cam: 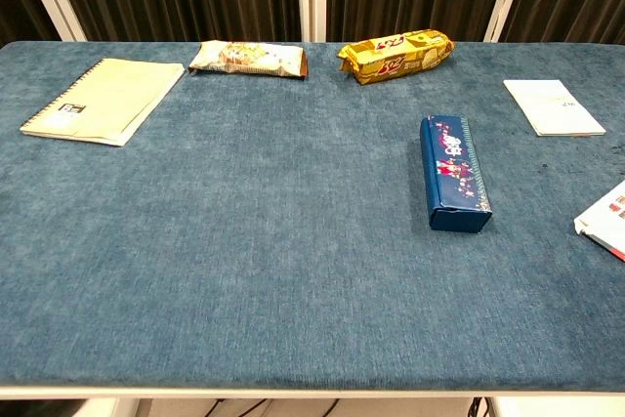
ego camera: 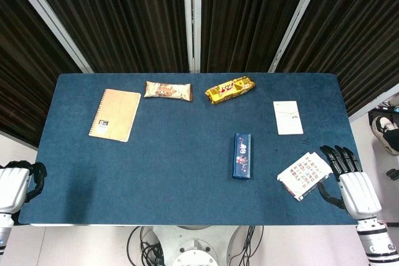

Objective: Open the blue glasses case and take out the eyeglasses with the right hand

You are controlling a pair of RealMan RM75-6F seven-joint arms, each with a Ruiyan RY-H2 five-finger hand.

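Head view showed the blue glasses case [ego camera: 243, 155] lying closed on the bench [ego camera: 181, 154], right of centre, its long side running away from the robot. The right hand [ego camera: 349, 182] hovered at the bench's right edge, dark fingers extended and holding nothing, just beside a colourful printed booklet [ego camera: 304, 174]. The left hand [ego camera: 19, 182] hovered at the left edge, fingers curled in around nothing. Along the far side lay a tan notebook [ego camera: 115, 114], a brown snack packet [ego camera: 168, 90], a yellow snack packet [ego camera: 230, 90] and a white card [ego camera: 288, 118]. Neither hand appeared in the chest view.
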